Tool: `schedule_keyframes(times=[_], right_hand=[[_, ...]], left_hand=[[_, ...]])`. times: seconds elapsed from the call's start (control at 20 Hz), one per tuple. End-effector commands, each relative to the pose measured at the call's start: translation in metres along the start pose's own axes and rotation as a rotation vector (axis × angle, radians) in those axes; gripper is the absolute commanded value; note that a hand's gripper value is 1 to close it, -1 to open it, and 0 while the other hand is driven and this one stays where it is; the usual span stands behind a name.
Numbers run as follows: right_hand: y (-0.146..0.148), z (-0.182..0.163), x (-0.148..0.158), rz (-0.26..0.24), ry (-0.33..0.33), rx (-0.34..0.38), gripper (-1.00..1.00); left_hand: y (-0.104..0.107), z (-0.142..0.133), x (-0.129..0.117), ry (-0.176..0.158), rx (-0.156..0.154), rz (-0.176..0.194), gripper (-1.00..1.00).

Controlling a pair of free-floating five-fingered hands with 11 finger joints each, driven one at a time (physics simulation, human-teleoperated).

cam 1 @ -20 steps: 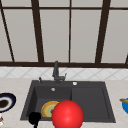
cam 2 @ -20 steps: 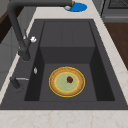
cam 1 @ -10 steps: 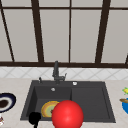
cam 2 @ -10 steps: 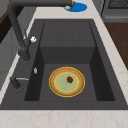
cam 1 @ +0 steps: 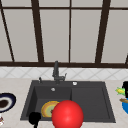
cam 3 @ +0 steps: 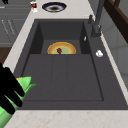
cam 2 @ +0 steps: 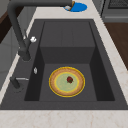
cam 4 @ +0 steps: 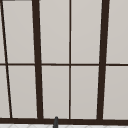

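Observation:
My right hand [cam 1: 125, 89] is at the right edge of the front view, above a blue plate [cam 1: 124, 108] on the counter. It is curled on a green and yellow vegetable [cam 1: 120, 91]. In the right side view this right hand [cam 3: 9, 90] lies over the green vegetable [cam 3: 25, 83] beside the sink's near corner. My left hand [cam 1: 34, 118] hangs at the sink's front left corner. A yellow plate [cam 2: 60, 85] with a small red bit [cam 2: 70, 80] lies in the deep basin. A big red ball [cam 1: 67, 114] covers part of that yellow plate [cam 1: 47, 109].
The dark sink [cam 1: 75, 84] has a black faucet [cam 1: 56, 71] at its back. A dark blue bowl [cam 1: 6, 101] stands on the left counter, with a small red and white thing [cam 3: 33, 5] beside it. A window runs behind the counter.
My right hand has come into the front view at the right edge, and the green and yellow vegetable now shows above the blue plate. The left hand has stayed put.

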Motion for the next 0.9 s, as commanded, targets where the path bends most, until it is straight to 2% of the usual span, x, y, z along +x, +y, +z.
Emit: schedule_keyframes(times=[0.0, 0.25, 0.5, 0.6, 0.85], right_hand=[[-0.005, 0.006, 0.027, 0.003, -0.019, 0.005, 1.0], [-0.01, 0.015, 0.063, 0.004, -0.017, 0.014, 1.0], [-0.017, 0.024, 0.095, 0.005, -0.045, 0.03, 1.0], [-0.013, 0.029, 0.108, 0.012, -0.056, 0.009, 1.0], [-0.014, 0.042, 0.128, 0.018, -0.138, 0.005, 1.0]], left_hand=[[0.0, 0.0, 0.0, 0.0, 0.0, 0.0, 0.0], [0.0, 0.0, 0.0, 0.0, 0.0, 0.0, 0.0], [0.0, 0.0, 0.0, 0.0, 0.0, 0.0, 0.0], [0.0, 0.0, 0.0, 0.0, 0.0, 0.0, 0.0], [0.0, 0.0, 0.0, 0.0, 0.0, 0.0, 0.0]])
